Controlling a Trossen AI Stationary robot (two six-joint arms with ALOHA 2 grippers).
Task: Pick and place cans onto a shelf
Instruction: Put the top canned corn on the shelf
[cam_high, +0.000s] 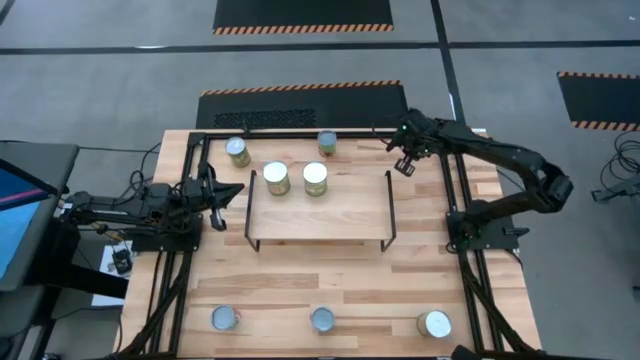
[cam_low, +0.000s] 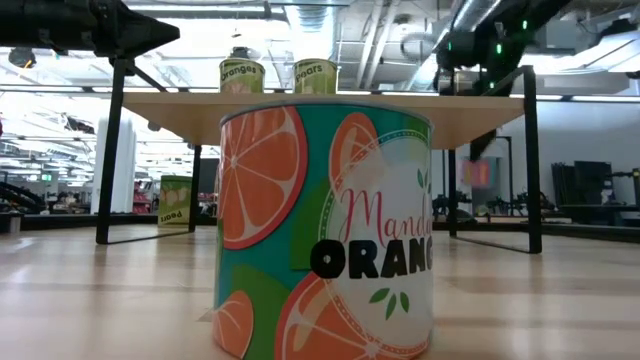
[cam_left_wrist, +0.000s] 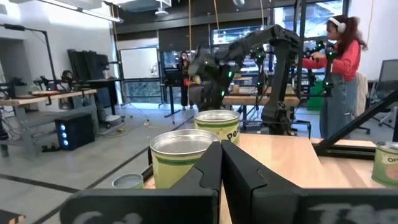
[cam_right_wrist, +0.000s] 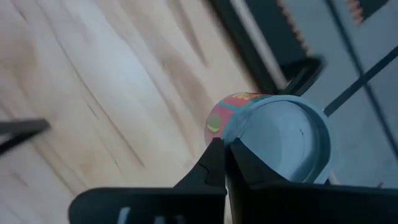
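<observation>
Two cans are standing on the shelf toward its rear edge: an "Oranges" can and a "Pears" can, their labels reading so in the low view. A "Mandarin Oranges" can is filling the low view, sitting at the table's near edge. Two other cans are resting on the table behind the shelf; two more cans are lining the near edge. The right gripper is hovering near the shelf's rear right corner, fingers clenched together, holding a red-labelled can by its rim. The left gripper is waiting left of the shelf, likewise pressed closed but empty.
</observation>
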